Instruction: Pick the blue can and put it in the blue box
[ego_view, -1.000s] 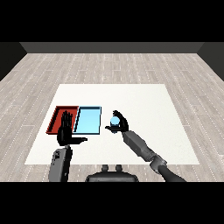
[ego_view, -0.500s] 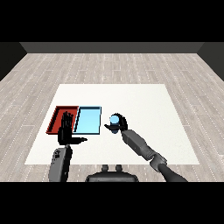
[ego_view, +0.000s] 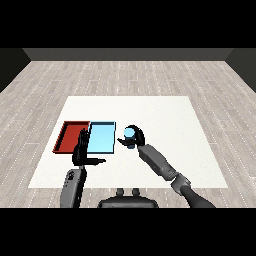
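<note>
The blue can (ego_view: 128, 134) is in my right hand (ego_view: 136, 140), whose fingers and thumb curl round it, just right of the light blue tray (ego_view: 102, 138). The can looks lifted slightly above the white table (ego_view: 165, 120). My left hand (ego_view: 82, 149) is open with straight fingers, held upright over the near edge where the red tray (ego_view: 71, 136) and the blue tray meet.
The red tray lies directly left of the blue tray, both near the table's left front. My left forearm (ego_view: 73, 185) rises from the lower left, and the right forearm (ego_view: 162, 166) crosses from the lower right.
My right hand with the blue can has shifted slightly left, closer to the blue tray. The left hand has shifted slightly right.
</note>
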